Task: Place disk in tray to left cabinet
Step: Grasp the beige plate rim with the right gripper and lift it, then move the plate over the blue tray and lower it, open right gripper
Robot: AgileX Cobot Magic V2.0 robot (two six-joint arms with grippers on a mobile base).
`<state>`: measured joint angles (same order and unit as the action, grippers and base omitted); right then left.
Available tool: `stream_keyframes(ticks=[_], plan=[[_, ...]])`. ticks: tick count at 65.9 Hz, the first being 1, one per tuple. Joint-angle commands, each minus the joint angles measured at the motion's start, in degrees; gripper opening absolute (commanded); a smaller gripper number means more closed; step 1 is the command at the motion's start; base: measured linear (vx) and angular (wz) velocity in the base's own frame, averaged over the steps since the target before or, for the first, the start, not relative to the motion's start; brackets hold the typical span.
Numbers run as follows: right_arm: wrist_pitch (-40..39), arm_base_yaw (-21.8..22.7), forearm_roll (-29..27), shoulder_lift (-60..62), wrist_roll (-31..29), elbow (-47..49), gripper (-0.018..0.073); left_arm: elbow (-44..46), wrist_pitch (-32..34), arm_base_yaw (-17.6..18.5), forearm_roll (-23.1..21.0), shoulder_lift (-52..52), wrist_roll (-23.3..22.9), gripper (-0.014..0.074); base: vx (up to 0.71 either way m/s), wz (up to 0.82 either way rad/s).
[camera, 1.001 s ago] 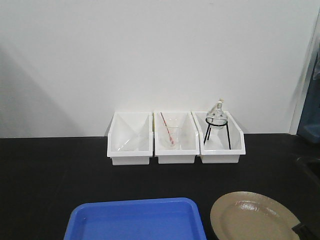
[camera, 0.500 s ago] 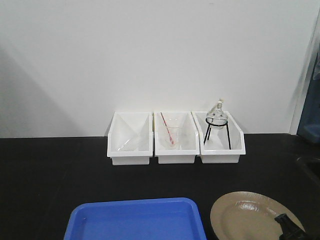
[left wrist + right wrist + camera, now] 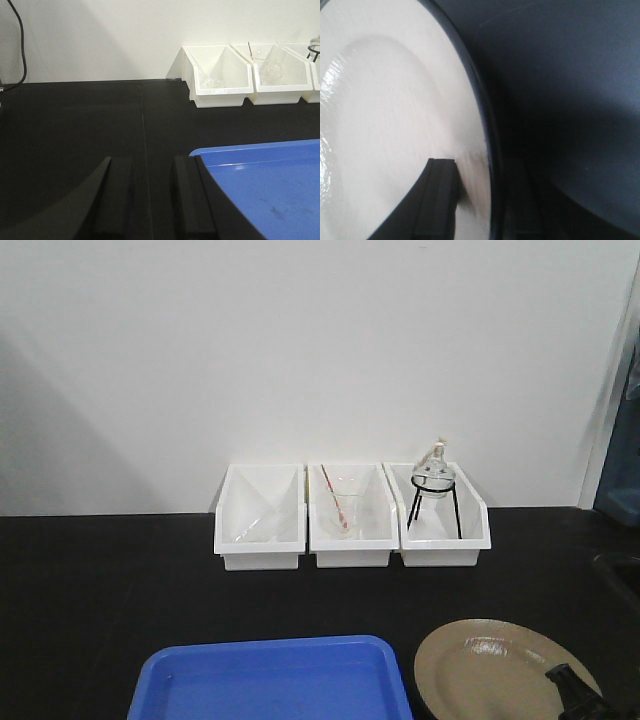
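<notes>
Presently I read right gripper [image 3: 479,172] jaws apart, astride the disk [image 3: 385,115] rim; left gripper [image 3: 150,165] jaws apart, tray [image 3: 260,185] just beside them.

Soft, even indoor light; the front view is sharp, the right wrist view is blurred.

The white wall [image 3: 320,340] is bright, with a broad grey shadow at 9 o'clock in the front view and a similar one around 12 o'clock in the left wrist view. The black table [image 3: 100,580] is dull and gives almost no detail. The disk [image 3: 490,670] carries a pale glare patch near its far edge. In the right wrist view it has streaky glare at 9 o'clock, everything there is out of focus, and the 3 o'clock side is very dim. The tray [image 3: 260,185] shows one small white highlight.
</notes>
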<state>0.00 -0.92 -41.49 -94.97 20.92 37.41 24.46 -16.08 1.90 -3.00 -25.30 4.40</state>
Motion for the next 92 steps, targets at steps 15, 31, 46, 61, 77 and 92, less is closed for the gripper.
stream_keyframes(ticks=[15,31,46,61,77,92], plan=[[1.4,0.3,0.8,11.1,-0.8,1.3,-0.0005,1.9,4.5,0.3,-0.2,-0.6,0.1,0.0345,0.0,0.0],[1.5,0.3,0.8,17.7,-3.4,1.3,-0.0003,1.9,4.5,0.3,-0.2,-0.6,0.1,0.0345,0.0,0.0],[1.6,0.3,-1.6,20.9,-3.2,1.4,-0.0002,1.9,4.5,0.3,-0.2,-0.6,0.1,0.0345,0.0,0.0],[-0.9,0.3,-2.2,22.0,-4.3,2.9,-0.0002,1.9,4.5,0.3,-0.2,-0.6,0.1,0.0345,0.0,0.0],[0.5,-8.3,-2.4,19.2,-7.3,11.3,-0.0002,1.9,4.5,0.3,-0.2,-0.6,0.1,0.0345,0.0,0.0],[-0.7,-22.1,-6.1,9.2,-7.7,18.3,-0.0002,1.9,4.5,0.3,-0.2,-0.6,0.1,0.0345,0.0,0.0]])
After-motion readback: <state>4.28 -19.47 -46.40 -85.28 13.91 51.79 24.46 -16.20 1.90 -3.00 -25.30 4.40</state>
